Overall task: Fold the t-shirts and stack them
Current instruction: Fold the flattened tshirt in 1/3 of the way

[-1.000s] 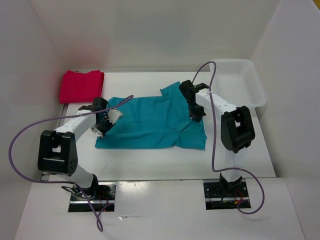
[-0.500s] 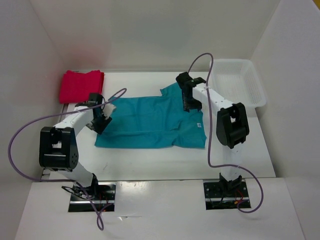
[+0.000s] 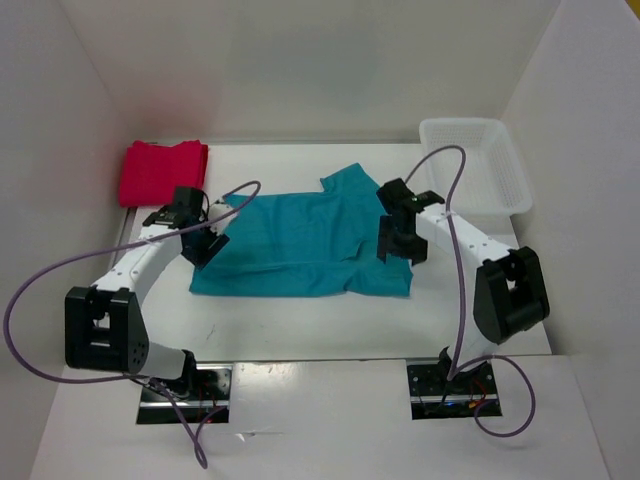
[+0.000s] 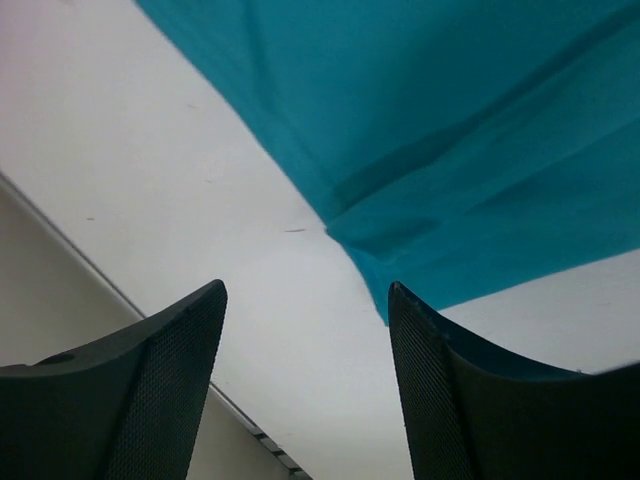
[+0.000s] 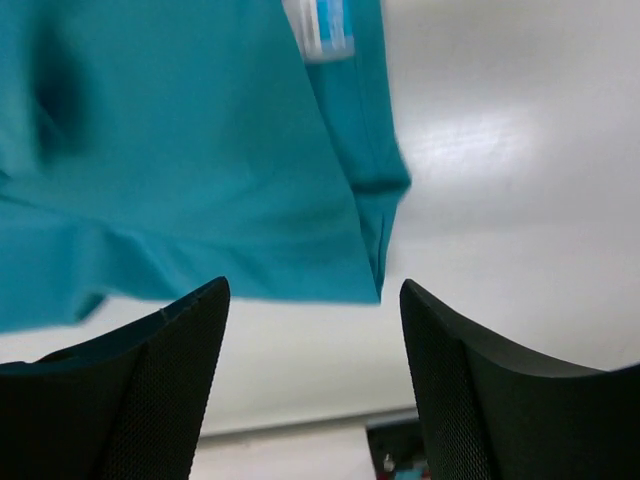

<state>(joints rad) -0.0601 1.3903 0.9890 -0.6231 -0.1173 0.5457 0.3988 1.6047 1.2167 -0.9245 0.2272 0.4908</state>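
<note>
Teal t-shirt (image 3: pixel 296 243) lies spread flat mid-table, long side running left to right. One sleeve pokes out at its far right corner. A flap is folded in along the right end.

Folded red-pink shirt (image 3: pixel 163 172) sits in the far left corner of the table (image 3: pixel 300 322), well apart from the teal one. Cannot tell whether it is one garment or two.

White lattice basket (image 3: pixel 478 170) is at the far right corner, with nothing visible inside.

Left gripper (image 3: pixel 206 240) hangs over the teal shirt's left edge. In the left wrist view both fingers (image 4: pixel 170 390) are spread with nothing between them. The shirt's near corner lies on the tabletop just beyond the gap, so the grip is released and the cloth is free.

Right gripper (image 3: pixel 396 241) hangs at the shirt's right end. In the right wrist view the jaws are likewise parted and bare. The shirt's hem and a side corner lie on the table ahead, and a small white label (image 5: pixel 320 25) with blue print shows near the top edge. Nothing is grasped.

Purple cables (image 3: pixel 60 275) loop off both arms.
</note>
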